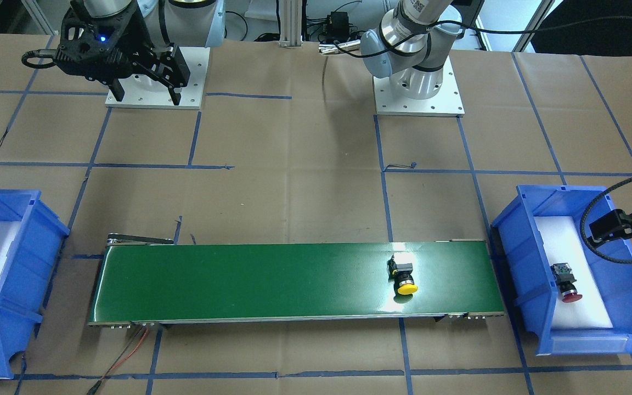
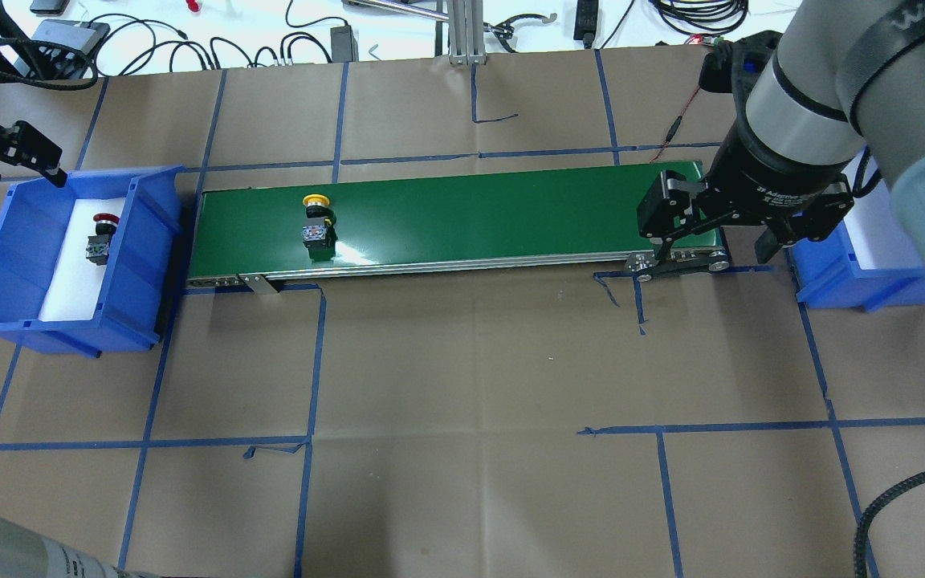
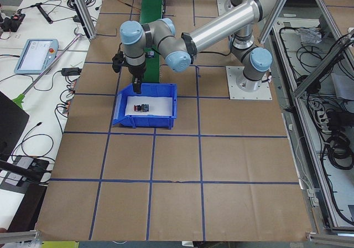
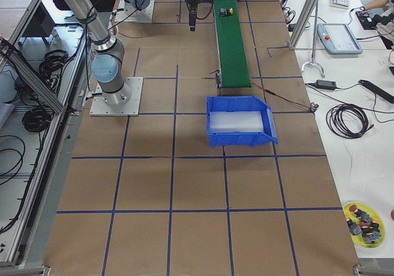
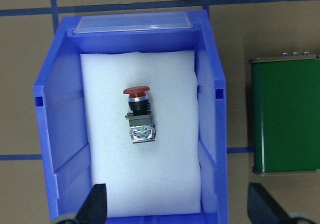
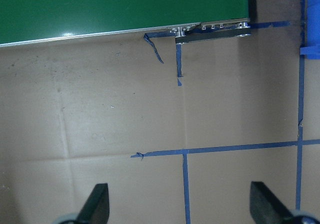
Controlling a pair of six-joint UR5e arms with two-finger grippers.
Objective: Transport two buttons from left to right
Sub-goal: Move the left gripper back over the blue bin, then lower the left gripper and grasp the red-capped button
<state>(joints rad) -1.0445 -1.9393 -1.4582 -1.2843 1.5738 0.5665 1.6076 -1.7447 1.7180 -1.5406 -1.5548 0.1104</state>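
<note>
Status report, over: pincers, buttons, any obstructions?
Left pincer open over left bin; right pincer open over bare table. Red button in bin, yellow button on belt. Nothing blocking.

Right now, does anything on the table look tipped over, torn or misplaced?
The yellow button lies on its side on the green belt, the red button likewise in the blue bin. Blue tape near the belt's end is torn.
</note>
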